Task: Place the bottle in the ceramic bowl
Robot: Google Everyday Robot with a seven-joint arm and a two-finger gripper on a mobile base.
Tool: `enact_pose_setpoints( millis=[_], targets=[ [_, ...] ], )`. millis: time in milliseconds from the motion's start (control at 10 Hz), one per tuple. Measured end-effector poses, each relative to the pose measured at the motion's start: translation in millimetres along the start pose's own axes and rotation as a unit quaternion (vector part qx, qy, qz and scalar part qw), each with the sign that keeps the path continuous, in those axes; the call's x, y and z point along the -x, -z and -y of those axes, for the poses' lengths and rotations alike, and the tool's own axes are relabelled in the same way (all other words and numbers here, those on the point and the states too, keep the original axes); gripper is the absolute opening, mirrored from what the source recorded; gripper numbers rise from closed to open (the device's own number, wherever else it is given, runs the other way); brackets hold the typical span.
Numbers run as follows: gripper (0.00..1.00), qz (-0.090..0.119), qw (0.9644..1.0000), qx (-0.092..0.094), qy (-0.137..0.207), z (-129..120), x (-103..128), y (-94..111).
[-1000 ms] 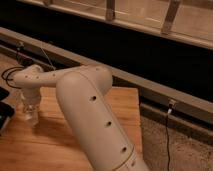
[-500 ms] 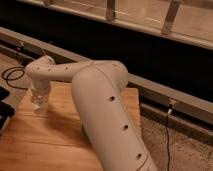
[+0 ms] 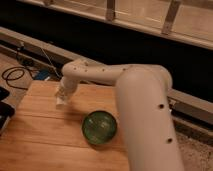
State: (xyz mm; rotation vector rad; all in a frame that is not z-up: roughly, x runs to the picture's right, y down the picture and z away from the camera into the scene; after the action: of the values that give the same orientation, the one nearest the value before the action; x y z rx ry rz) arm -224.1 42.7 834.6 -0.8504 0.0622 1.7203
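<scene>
The green ceramic bowl (image 3: 99, 127) sits on the wooden table (image 3: 40, 140), right of centre, with its mottled inside showing. My gripper (image 3: 62, 99) hangs at the end of the white arm, over the table's back left part, up and to the left of the bowl. A small whitish bottle (image 3: 60, 103) sticks down out of the gripper, held well above the wood. Only its lower end shows. The bottle is about one bowl width from the bowl's rim.
My thick white arm (image 3: 145, 115) fills the right side and covers the table's right part. A black cable (image 3: 15, 75) lies on the floor at the left. A dark object (image 3: 4, 112) stands at the table's left edge. A dark ledge runs behind.
The gripper with the bottle has moved right along the table's back part. The arm has swung aside, and the green bowl, hidden before, now shows.
</scene>
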Motion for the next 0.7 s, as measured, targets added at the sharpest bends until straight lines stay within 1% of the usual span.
enact_pose_setpoints(
  millis=[100,200,300,400,500,700],
  targets=[
    [0.0,0.015,0.9994,0.021,-0.025,25,-6,13],
    [0.0,0.025,0.9983,0.034,-0.039,41,-13,23],
    [0.0,0.039,0.9967,0.049,-0.053,61,-24,38],
    [0.0,0.046,0.9959,0.055,-0.056,74,-35,51],
    [0.0,0.047,0.9959,0.056,-0.054,79,-41,56],
    [0.0,0.046,0.996,0.057,-0.051,79,-43,56]
  ],
)
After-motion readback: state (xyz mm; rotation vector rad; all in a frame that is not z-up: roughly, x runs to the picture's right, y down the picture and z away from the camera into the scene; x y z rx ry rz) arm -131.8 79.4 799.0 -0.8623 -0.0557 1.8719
